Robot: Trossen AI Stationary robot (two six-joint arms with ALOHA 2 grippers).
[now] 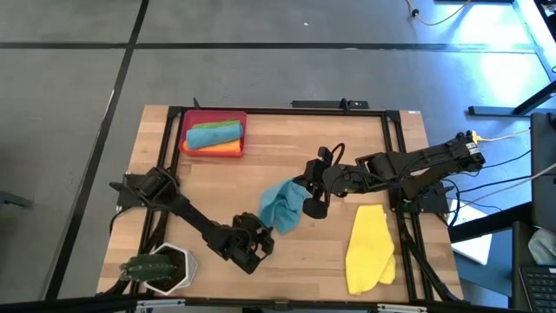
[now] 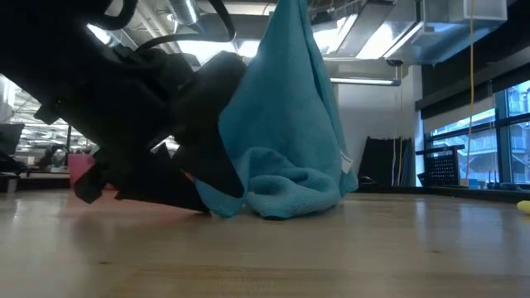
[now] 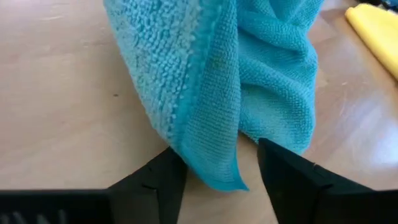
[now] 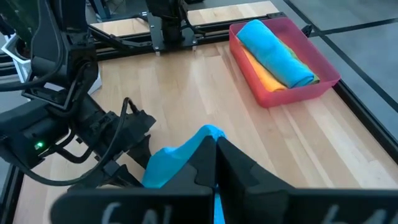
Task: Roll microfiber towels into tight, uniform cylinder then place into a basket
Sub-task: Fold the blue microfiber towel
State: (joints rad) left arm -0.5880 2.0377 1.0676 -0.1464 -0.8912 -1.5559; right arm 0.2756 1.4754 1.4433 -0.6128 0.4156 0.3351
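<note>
The right gripper pinches the teal towel aloft, its hanging edge between the parted left gripper fingers at seven o'clock.

No text, label, brand, number or sign can be read in any of the views. Some pale raised shapes sit along the near edge of the right wrist's housing, close behind its fingers, but they are too blurred to make out as letters.
</note>
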